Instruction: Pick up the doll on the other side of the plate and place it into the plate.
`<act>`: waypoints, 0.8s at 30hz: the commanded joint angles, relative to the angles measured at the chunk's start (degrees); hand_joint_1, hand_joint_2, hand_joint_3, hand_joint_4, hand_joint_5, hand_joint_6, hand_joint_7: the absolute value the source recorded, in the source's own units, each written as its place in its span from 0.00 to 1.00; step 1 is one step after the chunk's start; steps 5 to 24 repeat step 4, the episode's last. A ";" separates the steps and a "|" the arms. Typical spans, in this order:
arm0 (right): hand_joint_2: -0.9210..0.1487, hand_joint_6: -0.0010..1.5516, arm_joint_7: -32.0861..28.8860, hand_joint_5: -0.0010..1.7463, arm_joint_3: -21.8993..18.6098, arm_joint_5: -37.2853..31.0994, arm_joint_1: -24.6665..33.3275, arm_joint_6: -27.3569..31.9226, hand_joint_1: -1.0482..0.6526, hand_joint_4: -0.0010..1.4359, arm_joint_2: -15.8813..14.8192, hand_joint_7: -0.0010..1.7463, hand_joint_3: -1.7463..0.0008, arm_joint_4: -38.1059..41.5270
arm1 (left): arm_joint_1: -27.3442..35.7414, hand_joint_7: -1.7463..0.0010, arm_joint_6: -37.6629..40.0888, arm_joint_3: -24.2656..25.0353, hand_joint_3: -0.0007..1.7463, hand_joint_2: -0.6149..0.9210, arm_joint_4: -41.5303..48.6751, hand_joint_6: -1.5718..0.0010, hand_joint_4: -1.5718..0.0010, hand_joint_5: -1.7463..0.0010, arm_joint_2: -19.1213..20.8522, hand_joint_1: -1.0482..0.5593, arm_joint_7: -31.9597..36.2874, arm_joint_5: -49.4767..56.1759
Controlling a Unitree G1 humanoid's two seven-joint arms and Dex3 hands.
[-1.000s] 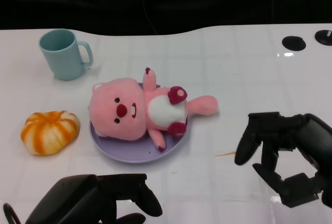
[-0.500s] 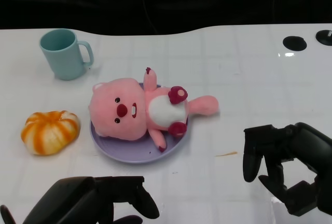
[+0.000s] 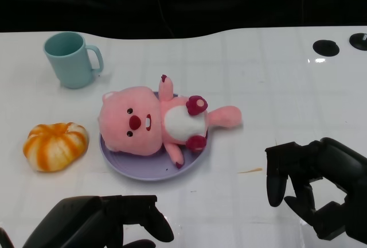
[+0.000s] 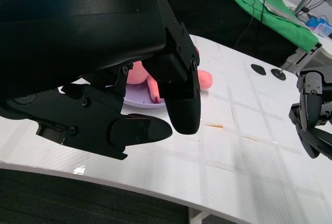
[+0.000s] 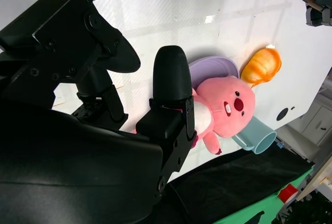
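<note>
Doll in the plate, both robot hands empty and clear.

The doll (image 3: 157,123) lies on its back across the plate (image 3: 146,170), one limb hanging over the rim toward the right robot hand (image 3: 312,188). That hand hovers released, well apart from it, fingers nearly closed; the left robot hand (image 3: 109,225) sits low at the near table (image 3: 275,81) edge, also holding nothing. The placing looks done; the next move seems only to draw the hands away.

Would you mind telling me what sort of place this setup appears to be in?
Probably a robot lab or test room, not a home. A bare white table holds only props: a pink doll on a purple plate, a mug, a toy bun. Green cloth and cables lie behind it.
</note>
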 commanded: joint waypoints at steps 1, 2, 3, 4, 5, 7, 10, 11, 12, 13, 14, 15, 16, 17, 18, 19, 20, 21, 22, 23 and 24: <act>0.56 0.49 0.22 1.00 0.01 -0.41 -0.65 0.39 0.61 0.61 -1.15 0.87 0.19 -0.67 | 0.30 0.50 -1.07 0.49 0.23 0.99 0.29 0.53 0.59 0.07 0.29 0.52 0.11 -0.44; 0.56 0.49 0.19 1.00 0.12 -0.49 -0.73 0.70 0.61 0.61 -1.12 0.87 0.19 -0.73 | 0.36 0.50 -1.20 0.61 0.23 0.99 0.36 0.53 0.59 0.07 0.27 0.52 0.14 -0.59; 0.56 0.49 0.18 1.00 0.18 -0.52 -0.77 0.86 0.61 0.61 -1.08 0.87 0.20 -0.74 | 0.40 0.50 -1.26 0.67 0.23 0.99 0.41 0.53 0.59 0.07 0.24 0.52 0.13 -0.71; 0.56 0.49 0.18 1.00 0.22 -0.50 -0.84 0.83 0.62 0.61 -1.04 0.87 0.20 -0.63 | 0.42 0.50 -1.31 0.75 0.23 0.99 0.45 0.53 0.59 0.06 0.25 0.52 0.06 -0.84; 0.56 0.49 0.18 1.00 0.22 -0.50 -0.84 0.83 0.62 0.61 -1.04 0.87 0.20 -0.63 | 0.42 0.50 -1.31 0.75 0.23 0.99 0.45 0.53 0.59 0.06 0.25 0.52 0.06 -0.84; 0.56 0.49 0.18 1.00 0.22 -0.50 -0.84 0.83 0.62 0.61 -1.04 0.87 0.20 -0.63 | 0.42 0.50 -1.31 0.75 0.23 0.99 0.45 0.53 0.59 0.06 0.25 0.52 0.06 -0.84; 0.56 0.49 0.18 1.00 0.22 -0.50 -0.84 0.83 0.62 0.61 -1.04 0.87 0.20 -0.63 | 0.42 0.50 -1.31 0.75 0.23 0.99 0.45 0.53 0.59 0.06 0.25 0.52 0.06 -0.84; 0.56 0.49 0.18 1.00 0.22 -0.50 -0.84 0.83 0.62 0.61 -1.04 0.87 0.20 -0.63 | 0.42 0.50 -1.31 0.75 0.23 0.99 0.45 0.53 0.59 0.06 0.25 0.52 0.06 -0.84; 0.56 0.49 0.18 1.00 0.22 -0.50 -0.84 0.83 0.62 0.61 -1.04 0.87 0.20 -0.63 | 0.42 0.50 -1.31 0.75 0.23 0.99 0.45 0.53 0.59 0.06 0.25 0.52 0.06 -0.84; 0.56 0.49 0.18 1.00 0.22 -0.50 -0.84 0.83 0.62 0.61 -1.04 0.87 0.20 -0.63 | 0.42 0.50 -1.31 0.75 0.23 0.99 0.45 0.53 0.59 0.06 0.25 0.52 0.06 -0.84; 0.56 0.49 0.18 1.00 0.22 -0.50 -0.84 0.83 0.62 0.61 -1.04 0.87 0.20 -0.63 | 0.42 0.50 -1.31 0.75 0.23 0.99 0.45 0.53 0.59 0.06 0.25 0.52 0.06 -0.84; 0.56 0.49 0.18 1.00 0.22 -0.50 -0.84 0.83 0.62 0.61 -1.04 0.87 0.20 -0.63 | 0.42 0.50 -1.31 0.75 0.23 0.99 0.45 0.53 0.59 0.06 0.25 0.52 0.06 -0.84; 0.56 0.49 0.18 1.00 0.22 -0.50 -0.84 0.83 0.62 0.61 -1.04 0.87 0.20 -0.63 | 0.42 0.50 -1.31 0.75 0.23 0.99 0.45 0.53 0.59 0.06 0.25 0.52 0.06 -0.84; 0.56 0.49 0.18 1.00 0.22 -0.50 -0.84 0.83 0.62 0.61 -1.04 0.87 0.20 -0.63 | 0.42 0.50 -1.31 0.75 0.23 0.99 0.45 0.53 0.59 0.06 0.25 0.52 0.06 -0.84; 0.56 0.49 0.18 1.00 0.22 -0.50 -0.84 0.83 0.62 0.61 -1.04 0.87 0.20 -0.63 | 0.42 0.50 -1.31 0.75 0.23 0.99 0.45 0.53 0.59 0.06 0.25 0.52 0.06 -0.84; 0.56 0.49 0.18 1.00 0.22 -0.50 -0.84 0.83 0.62 0.61 -1.04 0.87 0.20 -0.63 | 0.42 0.50 -1.31 0.75 0.23 0.99 0.45 0.53 0.59 0.06 0.25 0.52 0.06 -0.84; 0.56 0.49 0.18 1.00 0.22 -0.50 -0.84 0.83 0.62 0.61 -1.04 0.87 0.20 -0.63 | 0.42 0.50 -1.31 0.75 0.23 0.99 0.45 0.53 0.59 0.06 0.25 0.52 0.06 -0.84; 0.56 0.49 0.18 1.00 0.22 -0.50 -0.84 0.83 0.62 0.61 -1.04 0.87 0.20 -0.63 | 0.42 0.50 -1.31 0.75 0.23 0.99 0.45 0.53 0.59 0.06 0.25 0.52 0.06 -0.84; 0.56 0.49 0.18 1.00 0.22 -0.50 -0.84 0.83 0.62 0.61 -1.04 0.87 0.20 -0.63 | 0.42 0.50 -1.31 0.75 0.23 0.99 0.45 0.53 0.59 0.06 0.25 0.52 0.06 -0.84; 0.56 0.49 0.18 1.00 0.22 -0.50 -0.84 0.83 0.62 0.61 -1.04 0.87 0.20 -0.63 | 0.42 0.50 -1.31 0.75 0.23 0.99 0.45 0.53 0.59 0.06 0.25 0.52 0.06 -0.84; 0.56 0.49 0.18 1.00 0.22 -0.50 -0.84 0.83 0.62 0.61 -1.04 0.87 0.20 -0.63 | 0.42 0.50 -1.31 0.75 0.23 0.99 0.45 0.53 0.59 0.06 0.25 0.52 0.06 -0.84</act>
